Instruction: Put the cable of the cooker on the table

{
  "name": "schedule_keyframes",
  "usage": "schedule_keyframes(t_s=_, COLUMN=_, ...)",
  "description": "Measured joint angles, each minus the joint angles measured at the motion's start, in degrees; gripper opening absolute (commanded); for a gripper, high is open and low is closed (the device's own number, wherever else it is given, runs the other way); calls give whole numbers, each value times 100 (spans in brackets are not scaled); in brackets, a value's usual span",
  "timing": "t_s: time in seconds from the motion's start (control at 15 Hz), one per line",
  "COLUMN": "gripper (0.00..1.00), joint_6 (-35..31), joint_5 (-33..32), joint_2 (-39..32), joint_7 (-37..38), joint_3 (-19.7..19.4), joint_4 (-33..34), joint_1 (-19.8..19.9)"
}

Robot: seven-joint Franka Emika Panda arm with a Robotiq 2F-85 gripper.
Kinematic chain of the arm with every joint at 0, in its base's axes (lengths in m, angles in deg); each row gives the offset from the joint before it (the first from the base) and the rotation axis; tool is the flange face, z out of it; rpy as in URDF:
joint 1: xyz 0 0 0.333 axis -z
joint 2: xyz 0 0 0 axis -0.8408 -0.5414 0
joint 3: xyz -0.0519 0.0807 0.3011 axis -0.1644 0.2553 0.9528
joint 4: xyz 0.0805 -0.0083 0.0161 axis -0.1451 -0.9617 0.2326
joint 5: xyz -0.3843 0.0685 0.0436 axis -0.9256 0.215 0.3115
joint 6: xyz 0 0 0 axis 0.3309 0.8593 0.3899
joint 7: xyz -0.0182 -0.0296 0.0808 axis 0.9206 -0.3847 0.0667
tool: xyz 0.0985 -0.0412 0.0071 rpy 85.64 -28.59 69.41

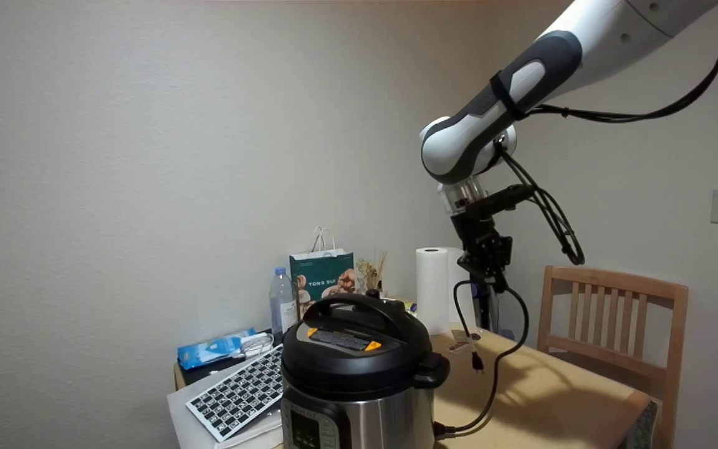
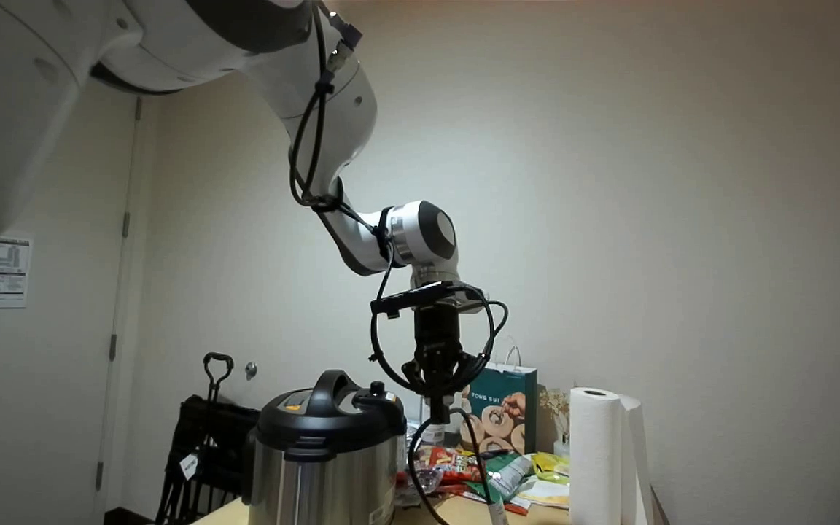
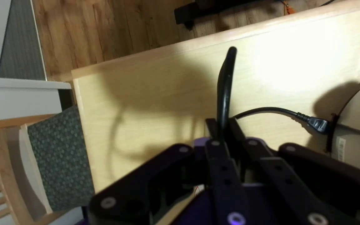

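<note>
Claw clenched on cable mid-length, above table. Carry step, I judge; next calls for lowering, then letting go.

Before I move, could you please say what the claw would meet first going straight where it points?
Likely the table below the claw; the plug dangling from its gripped cable could touch down sooner, depth being unclear.

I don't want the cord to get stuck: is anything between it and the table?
Nothing visible is: the tool holds the power cord above the wooden tabletop, and the pressure cooker stands to the side.
</note>
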Motion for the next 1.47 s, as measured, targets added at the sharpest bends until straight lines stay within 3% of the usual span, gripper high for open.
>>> schedule_keyframes(t_s=0.27, gripper=2, joint_6=117, joint_5=214, joint_2=-239, joint_7=879, joint_3=-159, joint_4=-39, joint_1=29)
schedule_keyframes(t_s=0.33, gripper=9, joint_6=137, joint_5=341, joint_2=-297, joint_7=1042, joint_3=-209, joint_4=-44, joint_1=40)
schedule_keyframes(t_s=0.47, gripper=9, joint_6=131, joint_5=357, joint_2=-356, joint_7=1063, joint_3=-234, joint_4=-31, joint_1=38)
schedule_keyframes(t_s=0.53, gripper=2, joint_6=131, joint_5=357, joint_2=-358, joint_7=1063, joint_3=-232, joint_4=-27, joint_1=28)
schedule_keyframes(t_s=0.8, gripper=2, joint_6=224, joint_5=373, joint_2=-388, joint_7=1328, joint_3=-266, joint_4=11, joint_1=16)
schedule_keyframes(t_s=1.47, gripper=2, joint_6=646, joint_5=556, joint_2=-1118, joint_7=2697, joint_3=-1042, joint_4=164, joint_1=538)
